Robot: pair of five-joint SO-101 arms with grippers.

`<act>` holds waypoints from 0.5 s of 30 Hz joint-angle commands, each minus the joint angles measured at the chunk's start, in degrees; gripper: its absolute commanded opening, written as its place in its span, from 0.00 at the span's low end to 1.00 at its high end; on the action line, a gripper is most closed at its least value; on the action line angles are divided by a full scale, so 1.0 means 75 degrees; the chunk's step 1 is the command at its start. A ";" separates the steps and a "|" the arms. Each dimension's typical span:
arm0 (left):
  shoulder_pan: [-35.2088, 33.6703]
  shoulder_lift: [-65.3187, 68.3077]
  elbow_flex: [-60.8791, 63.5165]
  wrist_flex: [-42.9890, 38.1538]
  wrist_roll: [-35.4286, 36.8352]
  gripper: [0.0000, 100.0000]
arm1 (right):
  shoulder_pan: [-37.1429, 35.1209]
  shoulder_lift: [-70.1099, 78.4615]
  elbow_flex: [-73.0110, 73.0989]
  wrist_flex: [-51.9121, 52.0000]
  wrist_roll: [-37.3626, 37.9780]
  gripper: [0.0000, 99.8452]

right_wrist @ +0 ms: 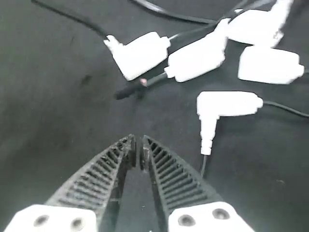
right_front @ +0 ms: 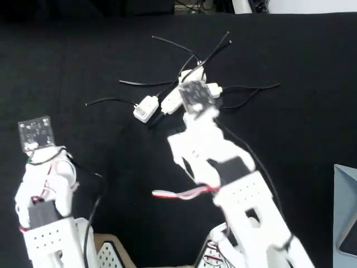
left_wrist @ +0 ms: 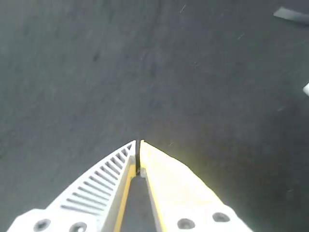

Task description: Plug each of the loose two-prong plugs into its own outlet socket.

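While the right arm (right_front: 240,190) lies stretched out across the black surface (right_front: 83,56), I see the right jaws pressed almost together, with only a sliver between the tips and nothing in them; they sit just short of the heap of white plugs and sockets (right_front: 178,97), touching none of it. On my right wrist feed I count five white pieces lying close together, black cords (right_front: 139,84) trailing off them; the nearest is an angled plug (right_wrist: 227,104), its narrow end pointing toward the jaws and lying just beside one tip; I cannot tell which of the others are plugs and which are sockets. A small black connector (right_wrist: 129,91) lies between the jaws and the heap. The left arm (right_front: 44,190) sits at the lower left of the high view, well apart from the heap; the left jaws are closed tight and empty, over bare surface.
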 commanded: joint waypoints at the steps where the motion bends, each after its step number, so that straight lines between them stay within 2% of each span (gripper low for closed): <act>1: 0.0651 -0.1407 0.0404 -0.0094 0.0258 0.03 | 0.0387 -0.1952 0.1190 -0.0586 -0.0059 0.01; 4: 0.0944 -0.2379 0.0967 -0.0023 0.0246 0.03 | 0.0703 -0.2913 0.1881 -0.0645 -0.0059 0.01; 15: 0.1741 -0.2110 0.1518 0.0023 0.0188 0.03 | 0.1149 -0.5703 0.4472 -0.0856 -0.0059 0.01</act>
